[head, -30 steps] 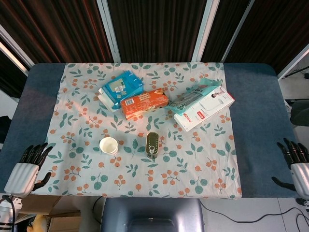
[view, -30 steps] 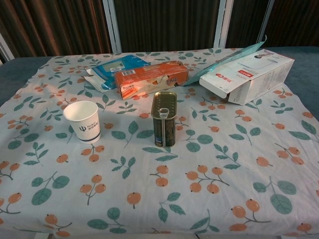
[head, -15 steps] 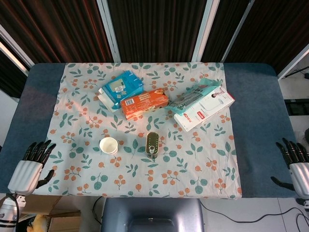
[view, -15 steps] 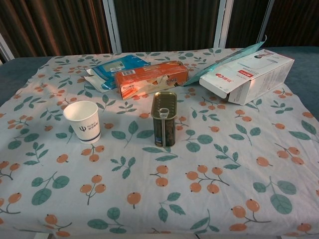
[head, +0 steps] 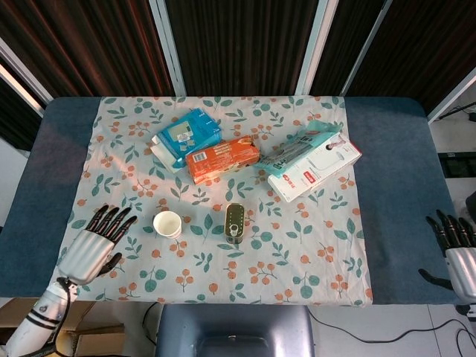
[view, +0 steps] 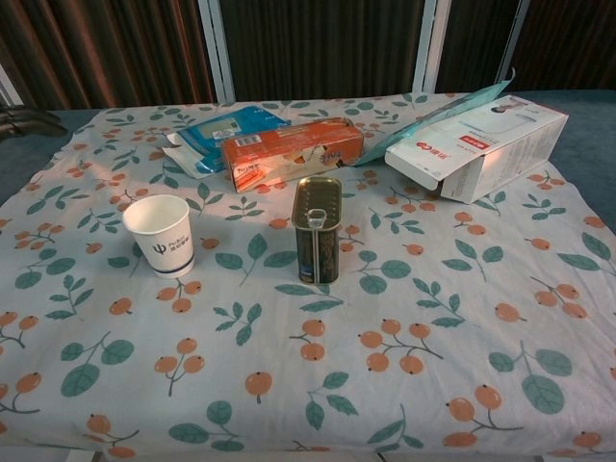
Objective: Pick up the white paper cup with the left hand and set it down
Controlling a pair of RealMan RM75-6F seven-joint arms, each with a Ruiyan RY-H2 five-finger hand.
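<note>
Since the earlier frames, the left hand (head: 95,242) has moved in from the table's left edge onto the floral cloth (head: 312,245), fingers spread and empty, just beside the white paper cup (head: 167,223). That cup stands upright left of the tin (head: 234,222) — the reach is under way, no grasp yet. Next the fingers must close around the cup's wall gently; the right hand (head: 455,249) rests apart, fingers spread, at the right edge.

My chest view: white paper cup (view: 162,234) upright on floral cloth (view: 404,318), tin can (view: 317,229) standing right of it, orange box (view: 292,151), blue packet (view: 219,131) and white carton (view: 478,145) behind.
</note>
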